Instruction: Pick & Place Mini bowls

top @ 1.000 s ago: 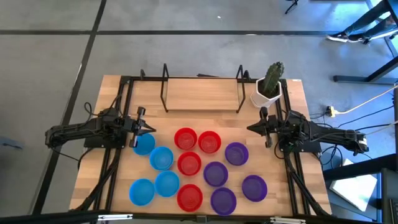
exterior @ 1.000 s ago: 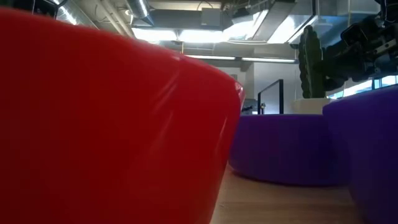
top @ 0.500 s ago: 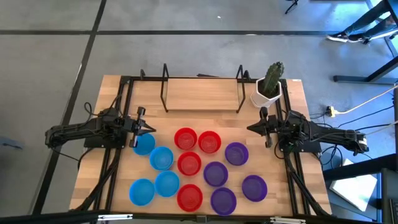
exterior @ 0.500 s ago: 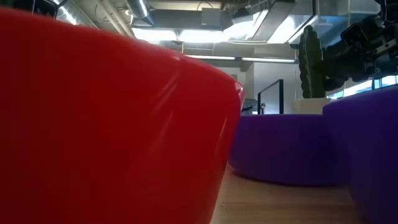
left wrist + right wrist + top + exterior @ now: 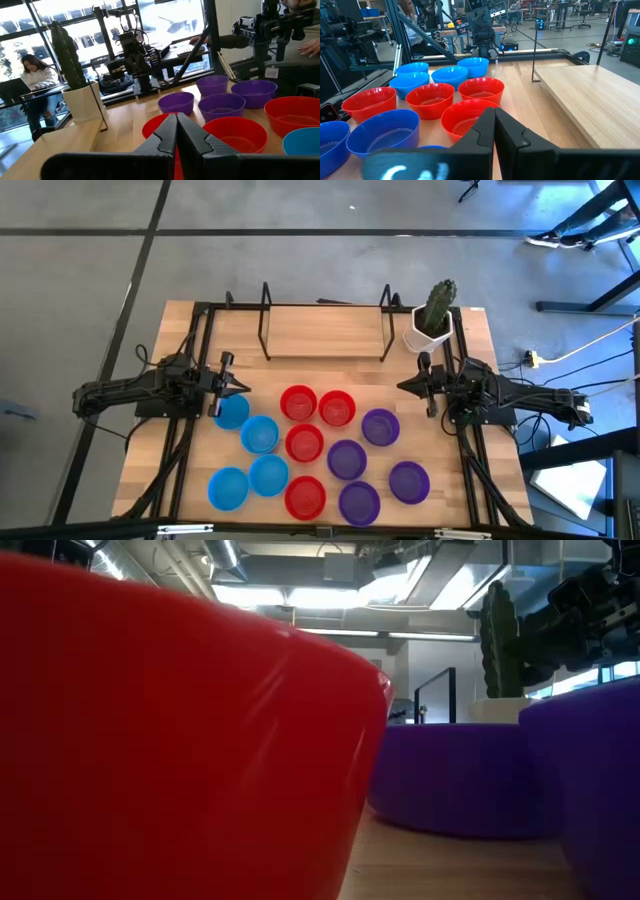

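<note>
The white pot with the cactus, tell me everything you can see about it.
The white pot is small with a squarish rim and looks like plastic or glazed ceramic. It holds one upright green columnar cactus, ribbed and taller than the pot. It stands on the wooden table near the far right corner, beside the black metal rack and just beyond the right arm. Nothing grips it; no bowl touches it.

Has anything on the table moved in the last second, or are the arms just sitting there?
Nothing has visibly changed. The left gripper and the right gripper stay shut and empty at the table's two sides, and the mini bowls lie just where they were, well in front of the potted cactus.
</note>
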